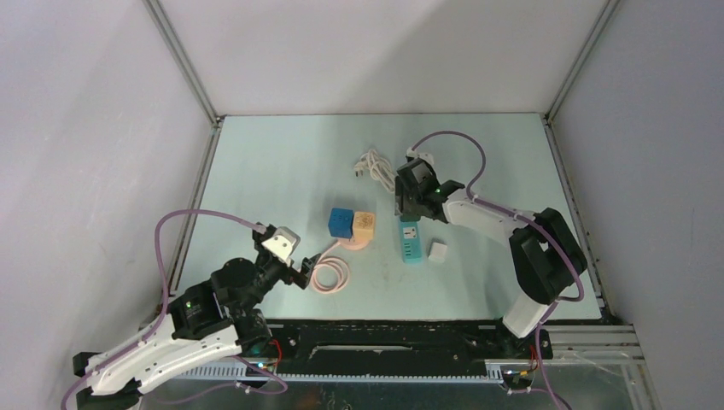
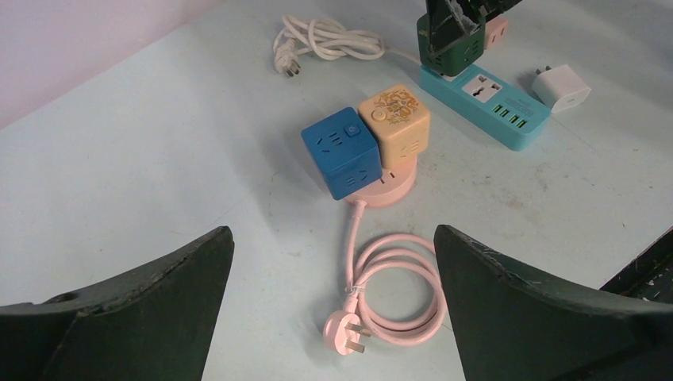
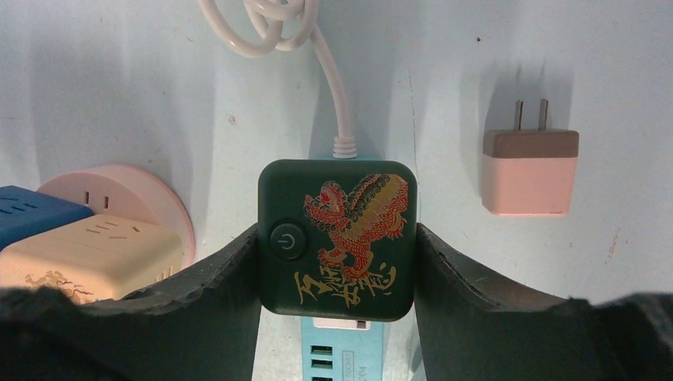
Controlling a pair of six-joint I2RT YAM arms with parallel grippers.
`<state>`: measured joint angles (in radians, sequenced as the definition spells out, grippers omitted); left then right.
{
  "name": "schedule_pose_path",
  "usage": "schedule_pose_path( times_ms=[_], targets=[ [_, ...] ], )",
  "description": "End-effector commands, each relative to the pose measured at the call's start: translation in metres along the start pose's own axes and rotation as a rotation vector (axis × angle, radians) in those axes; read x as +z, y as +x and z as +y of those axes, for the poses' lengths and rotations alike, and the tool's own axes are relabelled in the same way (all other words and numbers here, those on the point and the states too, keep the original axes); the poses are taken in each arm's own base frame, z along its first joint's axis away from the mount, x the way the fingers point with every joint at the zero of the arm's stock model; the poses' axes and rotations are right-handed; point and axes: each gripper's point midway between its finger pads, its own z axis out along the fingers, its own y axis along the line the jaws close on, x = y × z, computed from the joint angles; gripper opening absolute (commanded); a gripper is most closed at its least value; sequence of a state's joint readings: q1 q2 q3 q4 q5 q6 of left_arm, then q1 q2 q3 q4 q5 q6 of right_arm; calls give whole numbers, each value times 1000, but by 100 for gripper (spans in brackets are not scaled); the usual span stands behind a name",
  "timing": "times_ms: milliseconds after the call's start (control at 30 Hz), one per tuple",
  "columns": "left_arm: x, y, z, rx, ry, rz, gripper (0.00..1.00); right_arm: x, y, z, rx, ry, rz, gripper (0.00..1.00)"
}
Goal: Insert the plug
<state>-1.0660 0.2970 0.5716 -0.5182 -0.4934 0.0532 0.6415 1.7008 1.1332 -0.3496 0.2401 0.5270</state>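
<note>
1. Right wrist view: my right gripper (image 3: pixel 336 246) has its fingers clamped on two opposite sides of the green cube (image 3: pixel 349 214), with the button and dragon print facing the lens.
2. The strip (image 3: pixel 341 357) pokes out from under the cube. I cannot tell whether they touch.
3. An adapter (image 3: pixel 529 171) lies right of the right finger, apart from it. A cable (image 3: pixel 262 24) coils beyond the cube.
4. My left gripper (image 2: pixel 332 234) is spread wide and empty.
5. Between its fingers lies a pink plug (image 2: pixel 347 333) with its looped cord (image 2: pixel 397 286). Beyond them a blue cube (image 2: pixel 341 151) touches a beige cube (image 2: pixel 394 119), which sits on a round base (image 2: pixel 394 184).
</note>
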Motion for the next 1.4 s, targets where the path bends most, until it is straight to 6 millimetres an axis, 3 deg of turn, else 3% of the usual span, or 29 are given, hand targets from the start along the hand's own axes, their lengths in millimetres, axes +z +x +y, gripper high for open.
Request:
schedule_pose_path(
  times_ms=[0, 600, 1133, 1367],
  targets=[
    [4, 0, -1, 11, 1, -7, 100, 16, 40, -17, -12, 106, 93, 0],
    [3, -1, 0, 8, -1, -12, 100, 32, 104, -30, 91, 135, 232, 0],
    [3, 0, -1, 8, 1, -10, 100, 30, 136, -51, 25, 258, 303, 0],
    [4, 0, -1, 10, 2, -8, 100, 26, 139, -55, -10, 302, 309, 0]
  ],
)
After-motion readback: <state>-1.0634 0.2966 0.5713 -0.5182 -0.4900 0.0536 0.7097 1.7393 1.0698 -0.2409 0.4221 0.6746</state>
